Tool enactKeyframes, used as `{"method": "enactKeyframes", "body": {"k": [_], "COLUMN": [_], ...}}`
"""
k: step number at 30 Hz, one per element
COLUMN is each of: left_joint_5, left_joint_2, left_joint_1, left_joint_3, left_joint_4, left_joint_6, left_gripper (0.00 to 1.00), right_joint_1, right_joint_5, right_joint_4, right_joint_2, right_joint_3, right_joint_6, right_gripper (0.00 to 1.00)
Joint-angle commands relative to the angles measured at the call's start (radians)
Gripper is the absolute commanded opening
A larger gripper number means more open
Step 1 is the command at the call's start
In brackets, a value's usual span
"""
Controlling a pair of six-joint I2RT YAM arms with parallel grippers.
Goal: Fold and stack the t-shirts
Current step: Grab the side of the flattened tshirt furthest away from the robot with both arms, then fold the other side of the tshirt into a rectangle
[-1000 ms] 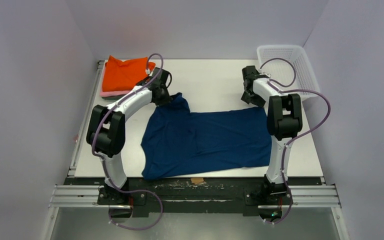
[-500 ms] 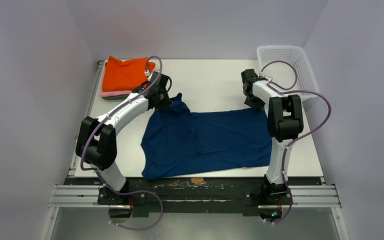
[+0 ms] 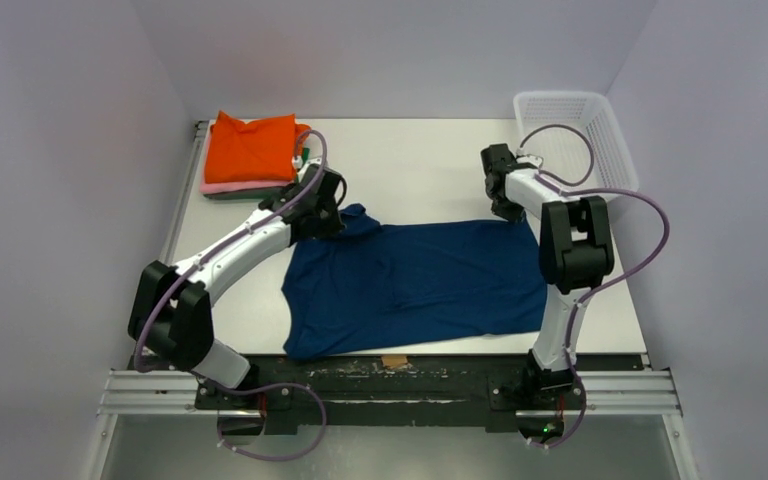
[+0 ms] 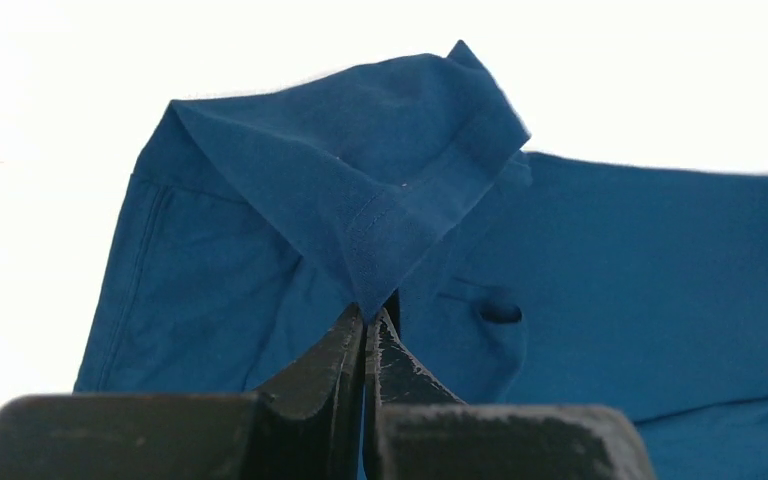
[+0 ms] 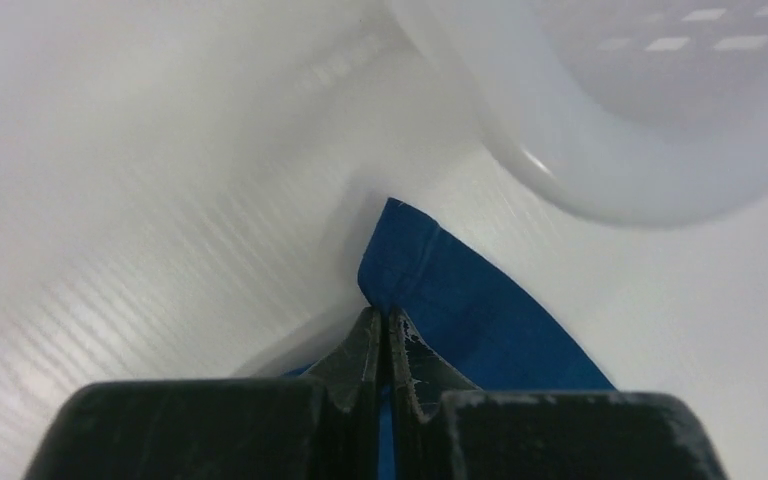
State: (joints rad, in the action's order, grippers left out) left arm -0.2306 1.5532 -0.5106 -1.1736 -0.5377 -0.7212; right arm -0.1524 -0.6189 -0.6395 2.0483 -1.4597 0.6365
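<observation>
Both hands pinching the navy t-shirt's far edge for a fold

From above, the navy t-shirt (image 3: 420,285) is lying spread over the near half of the desk (image 3: 420,155), the left hand (image 3: 340,213) gripping its far left sleeve and the right hand (image 3: 509,213) its far right corner; the folded stack (image 3: 250,148) is occupying the far left corner and the basket (image 3: 575,125) the far right. Left wrist: jaws fully closed, lifting the sleeve hem (image 4: 380,225). Right wrist: jaws closed on only the corner tip (image 5: 410,250), the basket wall just beside, so I am judging an even, taut lift toward the near edge safest
</observation>
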Motion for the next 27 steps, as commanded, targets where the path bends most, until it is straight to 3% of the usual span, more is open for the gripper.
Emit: {"method": "enactKeyframes", "body": {"k": [1, 9, 22, 27], "left_joint_5": [-0.037, -0.073, -0.204, -0.224], "left_joint_2": [-0.109, -0.271, -0.559, -0.625], "left_joint_1": [-0.043, -0.102, -0.273, -0.349], "left_joint_3": [0.055, 0.187, 0.332, 0.372], "left_joint_4": [0.005, -0.043, -0.207, -0.243], "left_joint_6": [-0.014, -0.074, -0.232, -0.303], "left_gripper": [0.0, 0.0, 0.0, 0.0], "right_joint_1": [-0.039, -0.061, -0.062, -0.062], "right_joint_5": [-0.033, -0.033, -0.048, 0.04], "right_joint_4": [0.076, 0.085, 0.043, 0.08], "right_joint_2": [-0.146, -0.298, -0.531, -0.597], "right_joint_3": [0.074, 0.221, 0.328, 0.373], "right_joint_6": [-0.036, -0.041, -0.113, -0.18], "right_gripper": [0.0, 0.0, 0.0, 0.0]}}
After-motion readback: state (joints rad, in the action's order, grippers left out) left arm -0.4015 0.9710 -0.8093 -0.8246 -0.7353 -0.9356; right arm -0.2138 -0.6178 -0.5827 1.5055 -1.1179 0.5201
